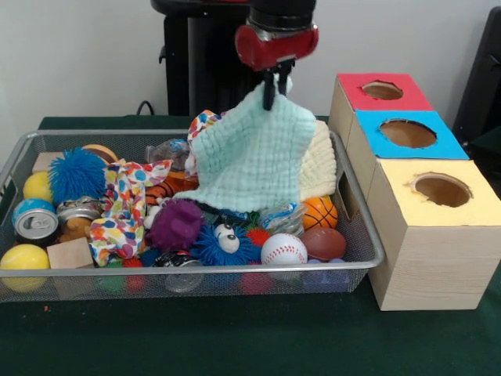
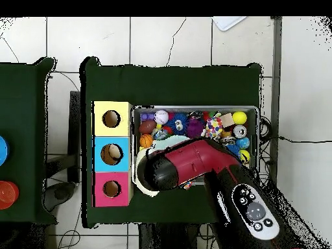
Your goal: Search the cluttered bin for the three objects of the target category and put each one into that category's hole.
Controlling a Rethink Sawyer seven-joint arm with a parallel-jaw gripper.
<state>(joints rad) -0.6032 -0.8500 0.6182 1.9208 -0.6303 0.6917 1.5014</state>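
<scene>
While the gripper hangs over the bin in the front view, its fingers are pinched together on the top corner of a mint-green waffle cloth, lifted only partly off the clutter; this reads as uncovering, not delivery. A polka-dot cloth lies at the bin's left, another peeks behind the lifted cloth. The next move likely calls for dropping the green cloth aside. The yellow-topped box's hole stands empty.

In the overhead view, the arm hides the gripper; the yellow hole is beside the bin.
</scene>
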